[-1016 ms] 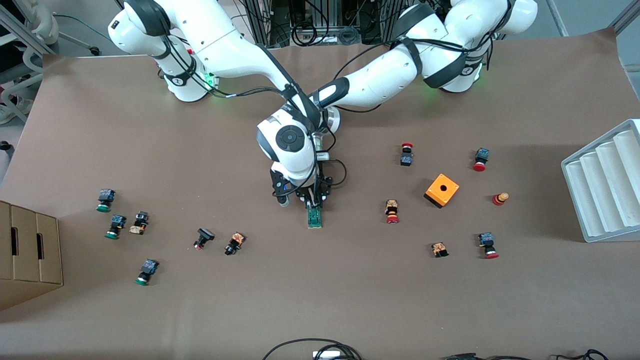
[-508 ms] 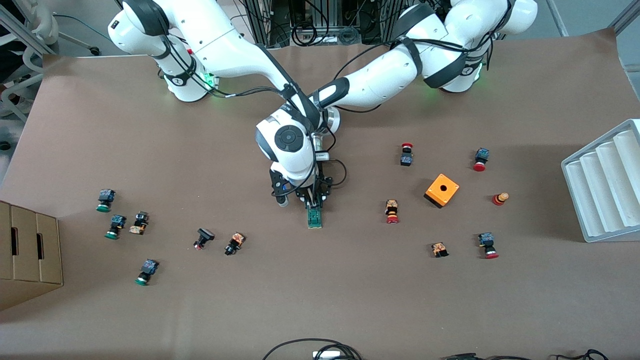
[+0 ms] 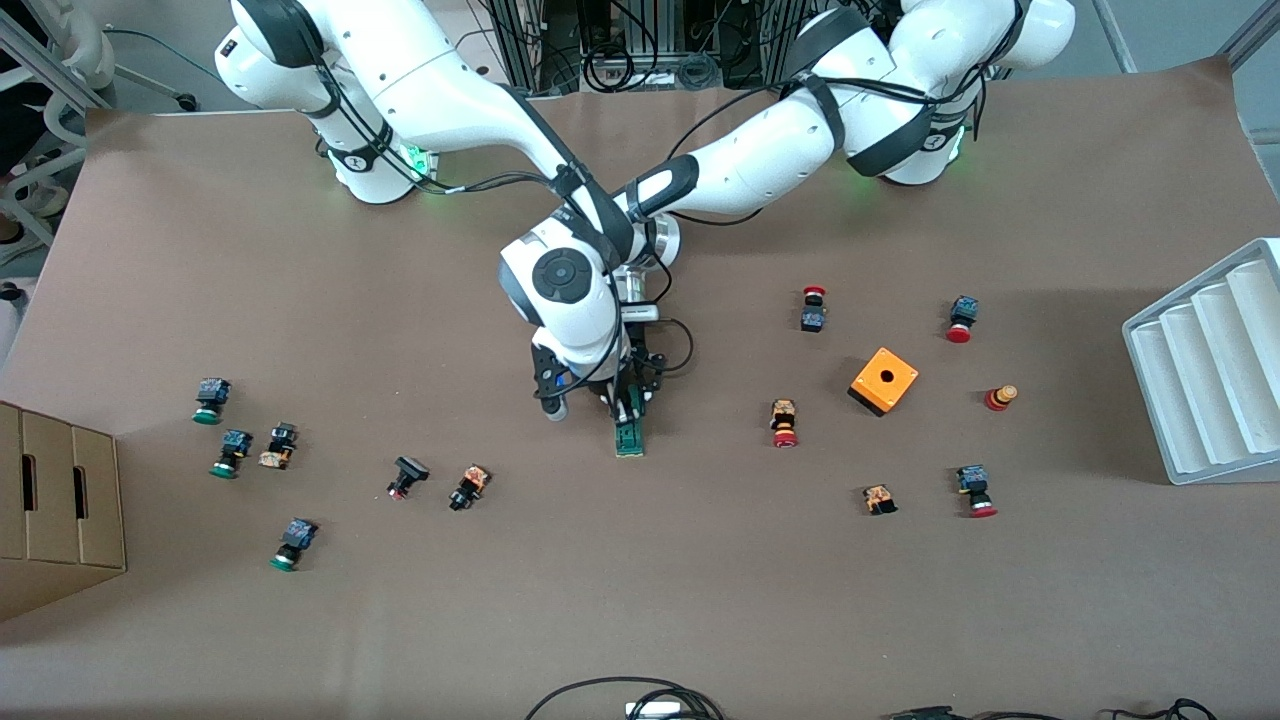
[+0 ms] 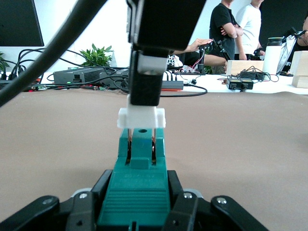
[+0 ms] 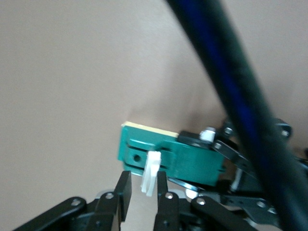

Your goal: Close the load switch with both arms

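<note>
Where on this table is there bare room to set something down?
Bare brown tabletop nearer the camera than the load switch, and between the right arm's base and the cardboard box. Crowded: button clusters around the orange box and toward the right arm's end.

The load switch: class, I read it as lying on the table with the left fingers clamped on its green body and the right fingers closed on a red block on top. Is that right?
Not quite: the block is white, not red. The right wrist view shows the right gripper part open at the white block of the load switch; the left gripper does clamp its green body.
</note>
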`<action>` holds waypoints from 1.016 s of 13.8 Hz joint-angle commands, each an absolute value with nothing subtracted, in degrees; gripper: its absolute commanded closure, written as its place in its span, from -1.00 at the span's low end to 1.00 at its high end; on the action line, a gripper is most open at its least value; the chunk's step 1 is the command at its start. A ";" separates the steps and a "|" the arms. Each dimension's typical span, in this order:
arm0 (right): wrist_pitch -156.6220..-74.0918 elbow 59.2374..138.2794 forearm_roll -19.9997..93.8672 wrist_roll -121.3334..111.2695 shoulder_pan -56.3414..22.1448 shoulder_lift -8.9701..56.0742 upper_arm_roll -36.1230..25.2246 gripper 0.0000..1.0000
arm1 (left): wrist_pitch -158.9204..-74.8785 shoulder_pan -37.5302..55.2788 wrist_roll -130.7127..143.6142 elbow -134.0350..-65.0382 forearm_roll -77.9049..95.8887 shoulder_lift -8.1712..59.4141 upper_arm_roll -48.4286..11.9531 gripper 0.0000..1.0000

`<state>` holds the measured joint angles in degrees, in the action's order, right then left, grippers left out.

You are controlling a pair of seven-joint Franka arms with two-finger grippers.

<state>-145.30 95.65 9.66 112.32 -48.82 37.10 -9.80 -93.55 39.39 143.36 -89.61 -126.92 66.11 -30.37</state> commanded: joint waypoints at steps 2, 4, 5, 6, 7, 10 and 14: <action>-147.57 91.06 8.09 113.29 -47.73 41.48 -10.28 0.45 | -93.52 39.64 142.91 -87.89 -128.50 67.41 -30.23 0.03; -147.57 90.71 8.09 113.47 -47.72 42.10 -10.28 0.45 | -93.52 39.64 142.82 -87.89 -128.41 67.41 -30.23 0.03; -147.57 90.09 8.09 113.55 -47.72 42.53 -10.28 0.45 | -93.52 39.55 142.91 -87.89 -128.50 67.41 -30.23 0.03; -147.57 89.04 8.09 113.90 -47.38 43.24 -10.28 0.45 | -93.52 39.55 142.91 -87.89 -128.50 67.41 -30.23 0.03; -147.48 87.55 8.09 114.43 -47.11 44.20 -10.37 0.45 | -93.52 39.55 142.91 -87.89 -128.50 67.41 -30.23 0.03; -147.48 85.52 8.09 114.78 -46.67 46.14 -10.28 0.45 | -93.52 39.55 142.91 -87.89 -128.50 67.41 -30.23 0.03; -147.48 85.25 8.09 114.79 -46.58 46.58 -10.37 0.45 | -93.52 39.55 142.82 -87.89 -128.50 67.41 -30.23 0.03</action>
